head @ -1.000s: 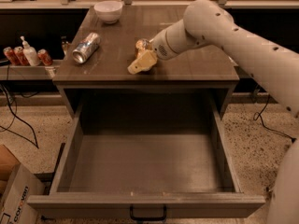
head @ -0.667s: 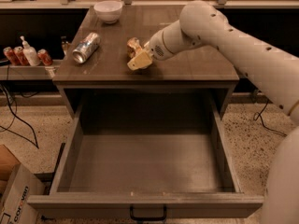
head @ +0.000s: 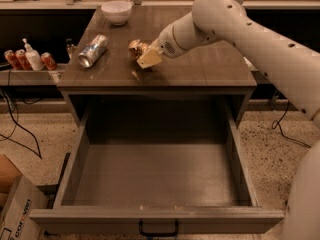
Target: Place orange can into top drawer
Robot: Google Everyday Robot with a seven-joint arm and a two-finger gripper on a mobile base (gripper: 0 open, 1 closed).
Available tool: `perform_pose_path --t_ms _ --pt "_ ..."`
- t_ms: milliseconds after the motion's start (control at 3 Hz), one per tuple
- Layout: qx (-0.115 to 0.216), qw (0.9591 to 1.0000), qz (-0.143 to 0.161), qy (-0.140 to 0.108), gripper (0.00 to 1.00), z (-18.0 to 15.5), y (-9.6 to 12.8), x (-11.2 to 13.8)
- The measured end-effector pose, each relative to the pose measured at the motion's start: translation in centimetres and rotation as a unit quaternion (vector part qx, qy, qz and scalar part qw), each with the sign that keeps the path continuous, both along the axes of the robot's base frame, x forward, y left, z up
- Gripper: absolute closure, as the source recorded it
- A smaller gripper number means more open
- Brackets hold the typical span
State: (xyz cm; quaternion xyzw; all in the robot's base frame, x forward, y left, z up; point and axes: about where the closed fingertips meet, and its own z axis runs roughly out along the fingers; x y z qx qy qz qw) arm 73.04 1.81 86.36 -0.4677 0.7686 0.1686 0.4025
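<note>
The orange can point(head: 135, 48) has a mottled orange-and-silver label and sits in my gripper point(head: 144, 55) over the middle of the cabinet top point(head: 200, 69). The gripper is shut on the can and holds it slightly above the surface, with a small shadow beneath it. One pale fingertip point(head: 150, 59) shows in front of the can. The top drawer point(head: 155, 219) is pulled fully open below. Its flat grey-brown interior is bare, and a black handle point(head: 158, 231) sits on its front panel.
A silver can point(head: 93, 50) lies on its side at the left of the cabinet top. A white bowl point(head: 116, 11) stands at the back left. Small red cans point(head: 48, 61) and a white bottle point(head: 33, 58) stand on a low shelf at left. A cardboard box point(head: 12, 211) sits at bottom left.
My gripper and the orange can have moved together a little to the left and toward the back of the cabinet top. The drawer and the silver can have not moved.
</note>
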Motion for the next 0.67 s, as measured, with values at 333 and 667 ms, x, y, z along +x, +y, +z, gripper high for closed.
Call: perform_pose_path --t_ms 333,667 --pt "-0.018 0.9993 0.02 -0.024 1.0 2.4 -0.3 -1.0" --pt "-0.016 0.9982 0.048 -0.032 1.0 2.7 -0.9 -3.1"
